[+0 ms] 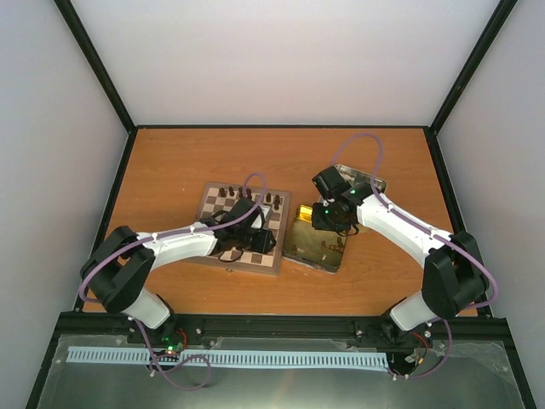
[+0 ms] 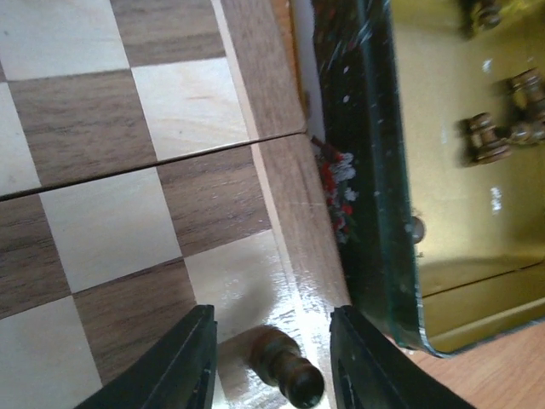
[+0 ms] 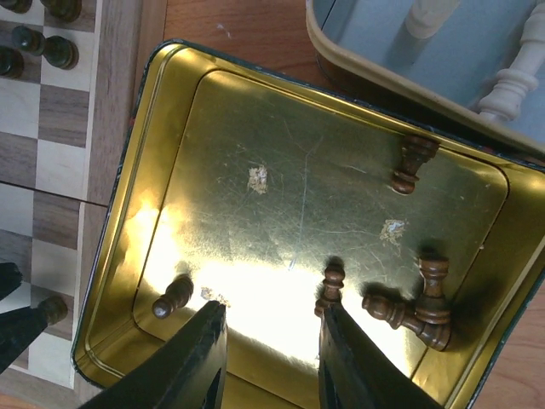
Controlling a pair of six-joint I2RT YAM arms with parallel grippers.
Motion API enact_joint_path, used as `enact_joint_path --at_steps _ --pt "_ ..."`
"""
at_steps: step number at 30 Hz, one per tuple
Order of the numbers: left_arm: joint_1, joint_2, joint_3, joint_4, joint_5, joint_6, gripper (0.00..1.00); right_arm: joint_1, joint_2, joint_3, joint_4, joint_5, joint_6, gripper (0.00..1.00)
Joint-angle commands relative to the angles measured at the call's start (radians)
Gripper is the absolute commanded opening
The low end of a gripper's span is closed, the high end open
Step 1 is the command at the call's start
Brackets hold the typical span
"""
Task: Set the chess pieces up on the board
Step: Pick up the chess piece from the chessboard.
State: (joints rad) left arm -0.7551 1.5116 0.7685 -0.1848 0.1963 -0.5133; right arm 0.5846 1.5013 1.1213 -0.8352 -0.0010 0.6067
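The wooden chessboard (image 1: 247, 268) lies left of centre, with several dark pieces (image 1: 230, 194) along its far rows. My left gripper (image 1: 255, 234) hangs low over the board's right edge. In the left wrist view it (image 2: 272, 362) is open, and a dark pawn (image 2: 285, 373) stands between the jaws on a dark brown edge square, touching neither finger. My right gripper (image 1: 328, 223) is open and empty over the gold-lined tin (image 3: 255, 111). Several dark pieces lie in the tin: one (image 3: 173, 296) left of the jaws, one (image 3: 330, 287) beside the right finger, others (image 3: 417, 311) to the right.
A second tin with a blue lining (image 3: 477, 60) holds cream-white pieces (image 3: 511, 85) behind the gold tin. The gold tin's dark rim (image 2: 375, 170) lies close against the board's right border. Black frame rails edge the wooden table (image 1: 170, 153).
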Motion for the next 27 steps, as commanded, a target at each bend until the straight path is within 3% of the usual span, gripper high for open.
enact_joint_path --at_steps 1,11,15,20,27 --pt "-0.013 0.043 0.057 -0.062 0.009 0.018 0.36 -0.018 -0.029 -0.019 0.043 -0.006 -0.018 0.31" --pt "-0.013 0.021 0.093 -0.138 -0.036 0.037 0.1 -0.023 -0.027 -0.035 0.061 -0.02 -0.02 0.31" --pt "-0.012 0.0 0.106 -0.17 -0.154 0.02 0.03 -0.023 -0.03 -0.042 0.072 -0.03 -0.015 0.31" --pt "0.034 -0.042 0.121 -0.199 -0.292 -0.006 0.01 -0.023 -0.055 -0.066 0.095 -0.033 -0.005 0.31" --pt "0.211 -0.087 0.122 -0.151 -0.384 -0.052 0.02 -0.025 -0.118 -0.13 0.15 -0.04 0.04 0.31"
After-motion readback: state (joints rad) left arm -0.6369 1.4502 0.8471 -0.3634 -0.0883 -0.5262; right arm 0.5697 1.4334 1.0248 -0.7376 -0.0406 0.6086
